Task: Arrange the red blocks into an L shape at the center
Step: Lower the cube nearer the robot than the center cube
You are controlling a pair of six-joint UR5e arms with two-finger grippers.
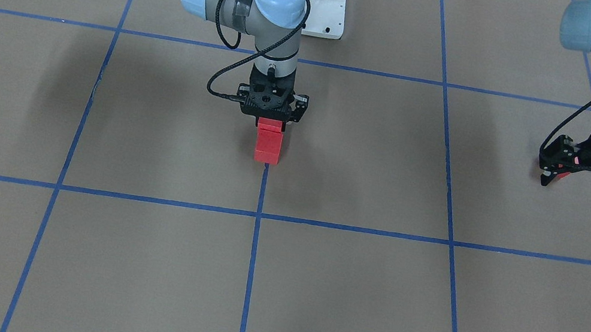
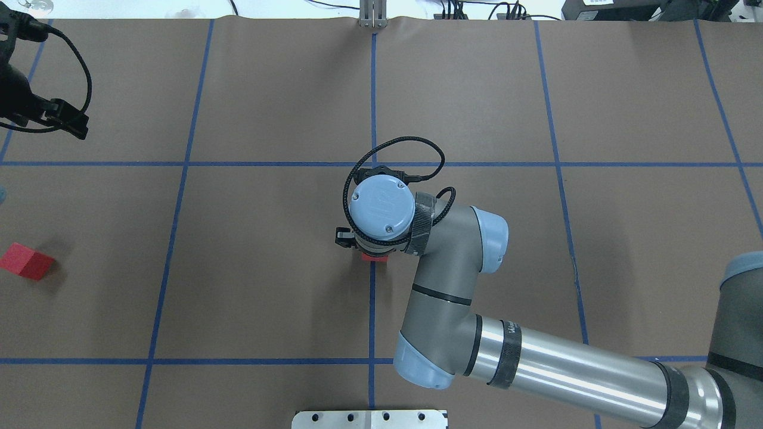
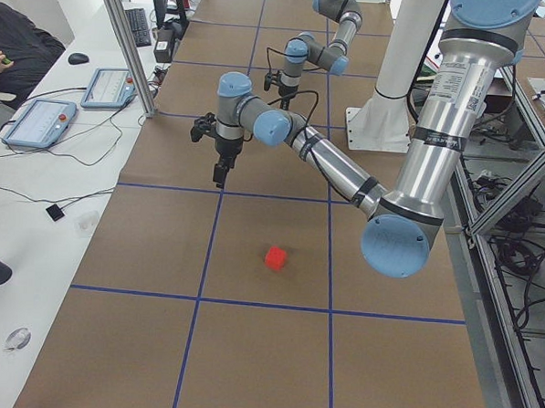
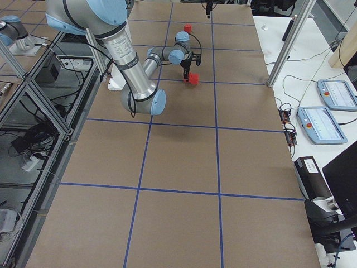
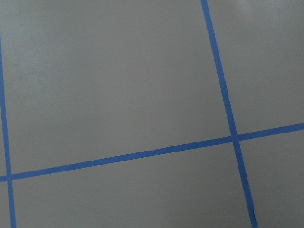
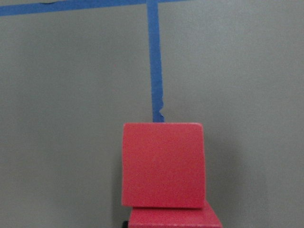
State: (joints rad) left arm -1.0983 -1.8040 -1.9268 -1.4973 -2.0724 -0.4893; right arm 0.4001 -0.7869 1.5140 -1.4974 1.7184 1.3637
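Two small red blocks, dull plain-faced cubes, one higher than the other on the blue tape line at the center. Right pincer straight over one of them; gripping it. Third block far left of that line. Left pincer spread wide, also far left. Flat brown surface; white desk with tablets beyond.

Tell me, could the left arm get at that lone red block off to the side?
Probably yes. The lone red block lies in the open on that arm's side, with nothing around it. The left pincer hangs open nearby, and the right arm works far off at the centre.
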